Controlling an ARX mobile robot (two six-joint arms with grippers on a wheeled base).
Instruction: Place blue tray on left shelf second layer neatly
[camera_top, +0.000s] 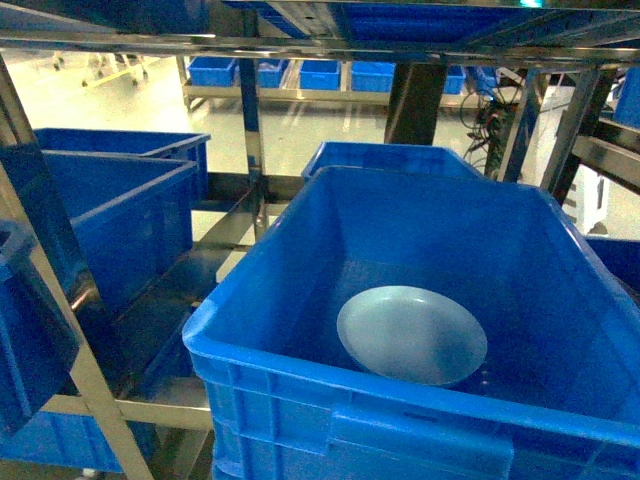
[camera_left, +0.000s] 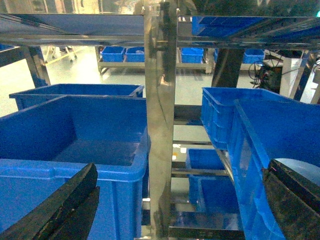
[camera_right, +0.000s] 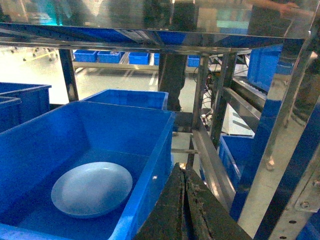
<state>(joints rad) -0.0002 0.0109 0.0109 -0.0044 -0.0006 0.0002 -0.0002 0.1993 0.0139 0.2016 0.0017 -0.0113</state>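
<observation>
The blue tray (camera_top: 410, 333) is a pale round dish lying flat on the floor of a deep blue crate (camera_top: 300, 290) in the head view; neither gripper shows there. In the right wrist view the tray (camera_right: 92, 189) lies low on the left. My right gripper (camera_right: 184, 171) is shut and empty, just outside that crate's right wall. My left gripper (camera_left: 180, 205) is open, its dark fingers (camera_left: 65, 210) spread either side of a steel post (camera_left: 160, 125). A sliver of the tray (camera_left: 306, 167) shows at the right. The left shelf's steel tier (camera_top: 190, 270) runs left of the crate.
Two blue crates (camera_top: 110, 220) stand on the left rack, and another (camera_top: 390, 158) sits behind the tray's crate. Steel bars (camera_top: 300, 45) cross overhead. Upright posts (camera_right: 280, 150) and slanted rails (camera_right: 212, 160) crowd the right side. More crates (camera_left: 207, 160) sit on lower tiers.
</observation>
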